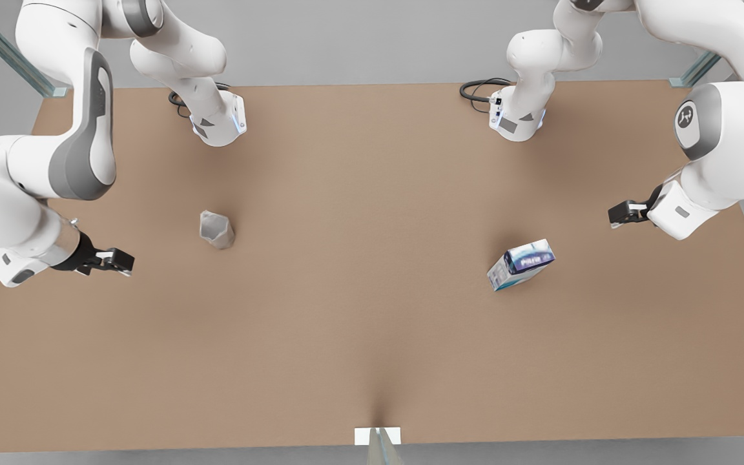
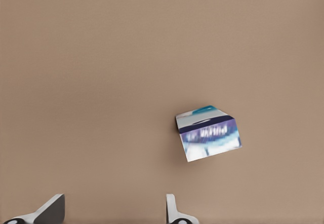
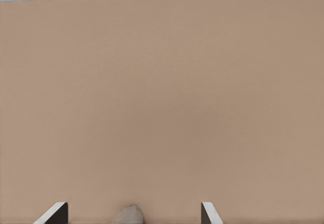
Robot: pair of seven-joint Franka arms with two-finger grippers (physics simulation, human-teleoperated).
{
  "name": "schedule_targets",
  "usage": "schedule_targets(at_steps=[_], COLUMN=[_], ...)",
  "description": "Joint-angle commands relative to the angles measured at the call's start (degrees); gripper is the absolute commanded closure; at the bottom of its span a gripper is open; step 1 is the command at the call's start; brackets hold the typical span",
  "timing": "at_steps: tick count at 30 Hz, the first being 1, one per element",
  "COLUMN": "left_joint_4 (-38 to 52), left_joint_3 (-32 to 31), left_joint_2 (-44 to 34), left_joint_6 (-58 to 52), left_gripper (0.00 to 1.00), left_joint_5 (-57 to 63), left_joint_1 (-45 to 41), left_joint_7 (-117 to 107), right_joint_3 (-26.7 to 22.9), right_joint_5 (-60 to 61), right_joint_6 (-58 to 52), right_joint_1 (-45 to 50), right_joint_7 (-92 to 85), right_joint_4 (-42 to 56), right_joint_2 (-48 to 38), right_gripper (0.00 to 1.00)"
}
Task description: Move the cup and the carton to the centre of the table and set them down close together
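The pale grey faceted cup (image 1: 217, 229) stands upright on the brown table (image 1: 372, 194), toward the front view's left. My right gripper (image 1: 123, 261) hovers beside it, farther to the front view's left, open and empty; between its fingertips (image 3: 55, 214) the cup's rim (image 3: 129, 215) peeks in. The carton (image 1: 520, 263) lies tilted toward the front view's right, its dark blue lettered face up. My left gripper (image 1: 619, 213) hangs apart from it, farther to the front view's right. The carton (image 2: 208, 133) lies ahead of the left gripper's open fingers (image 2: 172, 209).
Two arm bases (image 1: 217, 123) (image 1: 517, 119) with black cables stand at the table's far edge. A small white marker (image 1: 377, 436) sits at the near edge. Broad bare tabletop lies between the cup and the carton.
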Motion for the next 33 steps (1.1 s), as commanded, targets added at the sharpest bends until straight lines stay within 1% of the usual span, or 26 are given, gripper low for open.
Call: schedule_targets(at_steps=[1,3,5,6,7,8,10,12,15,18,23,27,32,33], left_joint_4=[0.0,0.0,0.0,-0.1,0.0,-0.1,-0.1,-0.1,-0.1,-0.2,-1.7,-3.1,-3.2,-4.4], left_joint_3=[0.0,0.0,0.0,0.0,0.0,0.0,0.0,0.0,0.0,0.0,0.0,0.0,0.0,0.0], left_joint_2=[0.0,0.0,0.0,0.1,0.1,0.2,0.4,0.4,0.5,0.6,0.4,0.4,0.5,0.4], left_joint_6=[0.0,0.1,0.0,0.0,0.0,0.0,0.0,-0.1,-0.1,-0.2,-0.1,0.0,0.0,0.2], left_gripper=[0.00,0.00,0.00,0.00,0.00,0.00,0.00,0.00,0.00,0.00,0.00,0.00,0.00,0.00], left_joint_5=[0.0,0.0,0.0,0.0,0.0,0.0,0.0,0.0,0.0,0.0,0.0,0.0,0.0,0.0], left_joint_1=[0.0,0.0,0.0,0.0,0.0,0.0,0.0,-0.1,-0.1,-0.1,-0.4,-0.4,-0.8,-0.9], left_joint_7=[0.0,0.0,-0.1,-0.1,-0.2,-0.2,-0.3,-0.4,-0.4,-1.0,-1.1,-2.6,-4.8,-6.1], right_joint_3=[0.0,0.0,0.0,0.0,0.1,0.2,0.2,0.2,0.2,0.2,0.3,0.3,0.3,0.3], right_joint_5=[0.1,0.1,0.0,0.0,0.0,0.0,0.3,0.2,-0.4,-2.5,-2.6,-2.6,-2.6,-2.6], right_joint_6=[-0.1,-1.7,0.5,6.2,7.2,12.7,16.0,18.0,20.7,22.8,22.2,21.9,21.9,22.1], right_joint_1=[-0.1,-0.2,0.0,0.3,0.7,2.1,4.5,3.7,2.4,2.5,3.1,4.6,4.5,4.6], right_joint_7=[0.0,0.0,-0.2,-0.1,0.0,0.2,1.9,1.1,-2.8,-2.9,-3.2,-3.3,-4.5,-4.6], right_joint_4=[-0.1,-0.5,-6.2,-14.7,-18.6,-25.6,-30.6,-36.6,-39.7,-43.2,-45.1,-45.3,-46.0,-46.0], right_joint_2=[0.0,0.3,-2.1,-6.7,-8.7,-11.3,-12.5,-14.5,-14.2,-14.0,-13.4,-9.4,-8.4,-7.7], right_gripper=[0.00,0.00,0.00,0.00,0.00,0.00,0.00,0.00,0.00,0.00,0.00,0.00,0.00,0.00])
